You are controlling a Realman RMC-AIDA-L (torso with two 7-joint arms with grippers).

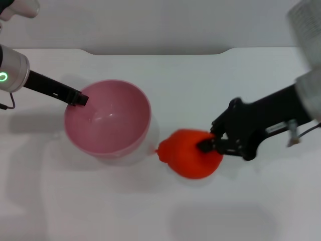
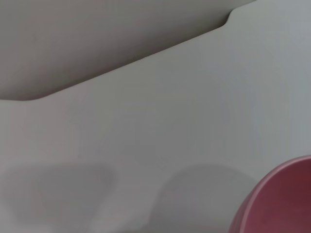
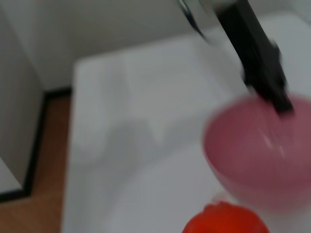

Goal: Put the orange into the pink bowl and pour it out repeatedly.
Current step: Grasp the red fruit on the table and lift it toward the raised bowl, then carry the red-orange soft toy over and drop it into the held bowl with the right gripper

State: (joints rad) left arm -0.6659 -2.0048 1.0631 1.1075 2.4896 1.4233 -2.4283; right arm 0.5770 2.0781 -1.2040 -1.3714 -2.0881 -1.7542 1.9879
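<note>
Orange (image 1: 190,153), a small bright red-orange fruit with a round, slightly pear-like shape and smooth skin, is held well above the white table (image 1: 210,211), just beside the pink bowl (image 1: 108,118). The right gripper (image 1: 208,145) has its black fingers pinched on the side of the orange that faces away from the bowl. The round, deep, shiny pink plastic bowl has a plain rim and nothing inside it. It looks tipped a little toward the orange. The left gripper (image 1: 77,99) is a thin black tip at the bowl's rim on the far side, and it seems pressed on the rim.
</note>
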